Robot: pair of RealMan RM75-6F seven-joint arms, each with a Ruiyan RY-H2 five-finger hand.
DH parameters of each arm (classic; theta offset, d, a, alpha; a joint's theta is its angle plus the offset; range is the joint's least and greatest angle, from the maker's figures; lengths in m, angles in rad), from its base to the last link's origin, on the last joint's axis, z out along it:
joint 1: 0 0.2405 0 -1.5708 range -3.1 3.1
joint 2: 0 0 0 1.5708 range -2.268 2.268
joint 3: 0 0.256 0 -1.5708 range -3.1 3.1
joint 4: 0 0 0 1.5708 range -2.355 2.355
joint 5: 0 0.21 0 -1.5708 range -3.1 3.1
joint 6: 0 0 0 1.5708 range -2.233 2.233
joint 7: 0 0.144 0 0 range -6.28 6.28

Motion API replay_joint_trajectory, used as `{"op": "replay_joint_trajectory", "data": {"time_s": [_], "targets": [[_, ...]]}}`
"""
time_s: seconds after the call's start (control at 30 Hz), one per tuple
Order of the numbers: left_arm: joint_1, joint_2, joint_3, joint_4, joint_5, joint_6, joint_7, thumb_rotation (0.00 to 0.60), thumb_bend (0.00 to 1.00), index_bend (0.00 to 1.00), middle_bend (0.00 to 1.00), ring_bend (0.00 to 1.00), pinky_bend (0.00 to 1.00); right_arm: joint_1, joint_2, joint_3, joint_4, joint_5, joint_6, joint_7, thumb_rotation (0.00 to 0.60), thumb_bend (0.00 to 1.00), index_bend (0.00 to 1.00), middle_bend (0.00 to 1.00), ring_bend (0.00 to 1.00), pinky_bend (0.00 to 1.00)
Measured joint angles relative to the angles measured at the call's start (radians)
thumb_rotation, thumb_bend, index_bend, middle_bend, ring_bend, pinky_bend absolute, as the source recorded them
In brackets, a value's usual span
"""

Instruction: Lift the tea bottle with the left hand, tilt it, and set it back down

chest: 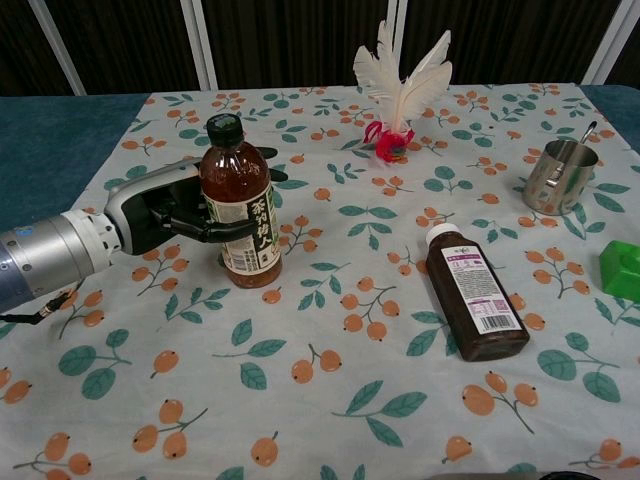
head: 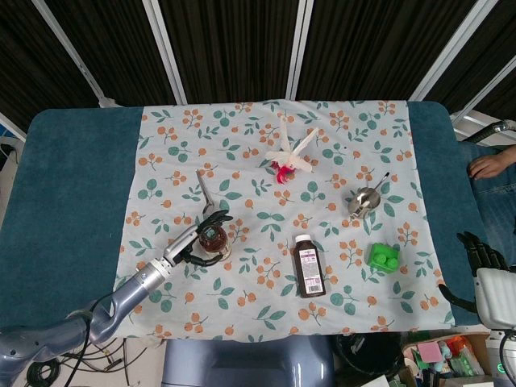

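1. The left hand [chest: 165, 215] grasps the tea bottle [chest: 240, 210], fingers wrapped around its labelled body.
2. The tea bottle stands upright on the floral cloth [chest: 330, 380] at the left part of the desk [head: 72, 201].
3. The right hand [head: 482, 256] sits off the desk's right edge; it is open.

A dark brown medicine bottle [chest: 475, 298] with a white cap is lying on its side on the floral cloth [chest: 330, 400] toward the table's near edge, its label facing up. A white feather shuttlecock [chest: 400, 95] with a red base is standing toward the far edge, and a steel cup [chest: 558, 176] is sitting near the right edge with a green block [chest: 622, 268] lying nearer the front beside it. A thin metal utensil [head: 205, 190] is lying on the cloth toward the left side.
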Motion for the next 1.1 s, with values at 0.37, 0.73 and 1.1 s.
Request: {"op": "replay_joint_trajectory", "data": {"time_s": [0.37,0.73,1.1], "targets": [[-0.003,-0.022,-0.020,0.012,-0.025,-0.026,0.062,0.600,0.57,0.20,0.32,0.26,0.28,0.001,0.005,-0.001,-0.005,0.007,-0.010,0.007,0.600,0.11,0.12,0.08,0.14,0.16],[-0.009,0.000,-0.046,-0.049,-0.043,-0.033,0.119,0.600,0.58,0.28,0.35,0.27,0.29,0.001,0.009,-0.001,-0.009,0.009,-0.011,0.010,0.600,0.11,0.12,0.08,0.14,0.16],[-0.022,0.075,-0.107,-0.173,-0.045,0.025,0.298,0.600,0.58,0.27,0.34,0.27,0.29,0.000,0.008,-0.001,-0.011,0.004,-0.006,0.009,0.600,0.11,0.12,0.08,0.14,0.16]]}}
